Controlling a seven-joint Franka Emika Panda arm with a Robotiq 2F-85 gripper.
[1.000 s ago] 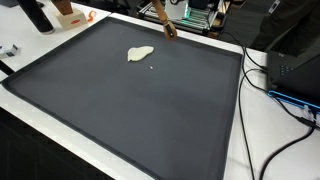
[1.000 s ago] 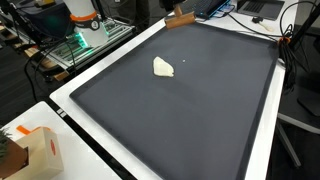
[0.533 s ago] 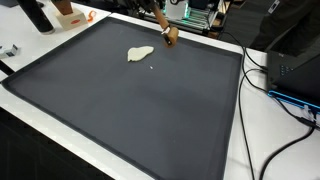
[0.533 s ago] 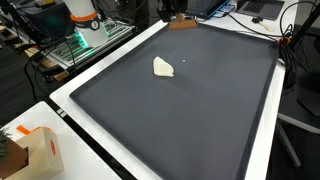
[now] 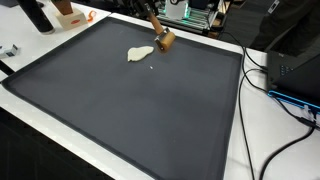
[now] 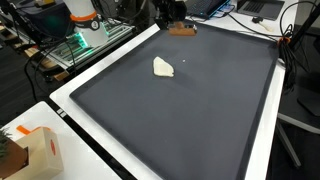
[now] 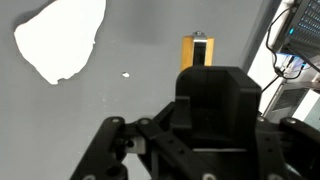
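Blob point(image 5: 140, 54) on mat point(image 5: 150, 120), tool point(image 5: 166, 41) just beside it

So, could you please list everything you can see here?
mat: 1, dark grey, covering most of the table
table: 1, white, under the mat
blob: 1, white, on the mat towards one edge
crumb: 1, white, on the mat beside the blob
tool: 1, brown, at the claw's tip, close to the blob
box: 1, orange and white, on a table corner
cables: several, black and blue, along the table edge
claw: 1, black, over the mat by the blob; its jaws are closed on the brown tool
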